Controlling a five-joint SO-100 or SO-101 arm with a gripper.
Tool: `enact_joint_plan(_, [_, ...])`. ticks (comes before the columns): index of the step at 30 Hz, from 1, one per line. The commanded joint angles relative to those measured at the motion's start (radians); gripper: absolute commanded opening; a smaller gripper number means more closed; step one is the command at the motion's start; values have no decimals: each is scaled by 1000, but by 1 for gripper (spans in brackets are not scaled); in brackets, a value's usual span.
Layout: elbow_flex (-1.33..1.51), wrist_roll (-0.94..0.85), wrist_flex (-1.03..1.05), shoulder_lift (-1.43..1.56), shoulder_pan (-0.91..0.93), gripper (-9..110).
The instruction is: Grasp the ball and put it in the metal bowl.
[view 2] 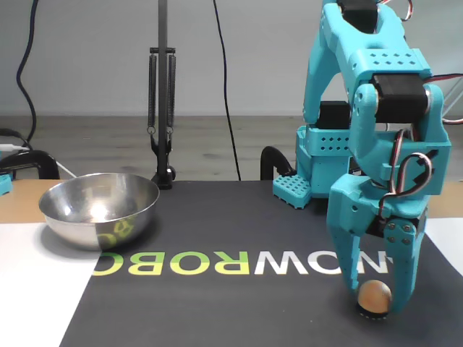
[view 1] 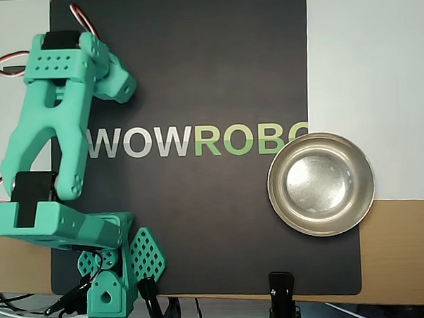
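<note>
In the fixed view the teal gripper [view 2: 374,293] reaches down to the black mat [view 2: 239,303], its two fingers set one on each side of the ball [view 2: 375,295], close against it, though whether they actually clamp it I cannot tell. The ball rests on the mat just below the white "WOW" lettering [view 2: 340,263]. The metal bowl [view 2: 99,209] stands well apart from the ball, at the mat's far left edge; in the overhead view the bowl [view 1: 321,184] is seen while the arm [view 1: 52,131] hides the ball.

I am watching a turquoise arm [view 2: 376,108] with black motor blocks and red-and-white wiring, its turquoise claw [view 2: 375,293] framing a matte tan ball [view 2: 375,295]. A black mat [view 1: 194,75] is showing "WOWROBO" in white and green letters. The metal bowl [view 2: 99,210] is gleaming silver, mirroring yellow-green lettering, on a white-and-wood desk [view 1: 370,67].
</note>
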Motion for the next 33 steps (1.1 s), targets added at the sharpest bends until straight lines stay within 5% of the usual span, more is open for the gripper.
enact_joint_plan(1, [-37,5,3,5,2,36])
enact_joint_plan(4, [-37,5,3,5,2,23])
enact_joint_plan(33, [-25,112,26,232,52,23])
